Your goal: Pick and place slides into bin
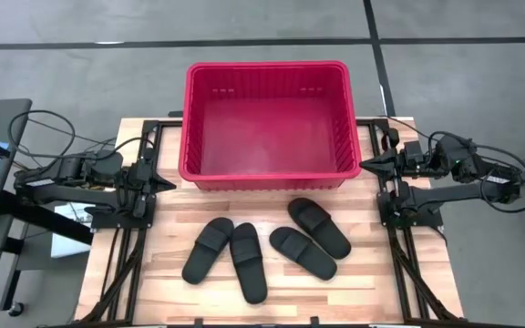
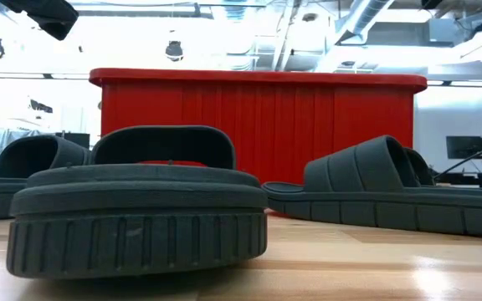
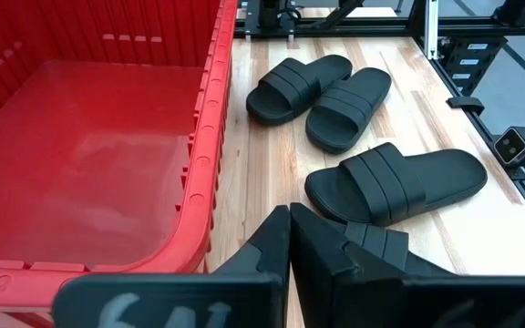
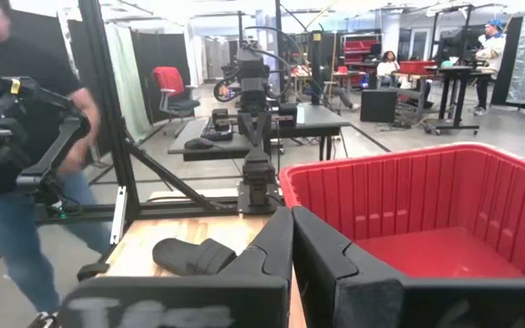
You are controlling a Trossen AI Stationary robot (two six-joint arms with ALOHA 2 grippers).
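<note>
Several black slides lie sole-down on the wooden table in front of the red bin (image 1: 267, 123): one at the left (image 1: 208, 250), one beside it (image 1: 249, 262), and a pair at the right (image 1: 303, 252) (image 1: 319, 227). The bin is empty and also shows in the left wrist view (image 3: 89, 164) and the right wrist view (image 4: 427, 210). My left gripper (image 1: 169, 183) is shut and empty at the bin's left near corner. My right gripper (image 1: 365, 165) is shut and empty at the bin's right side.
Black frame rails run along both table sides (image 1: 126, 264) (image 1: 408, 264). A person (image 4: 16, 155) stands beyond the table's left side in the right wrist view. In the low view the nearest slide (image 2: 136, 209) fills the foreground before the bin (image 2: 258, 117).
</note>
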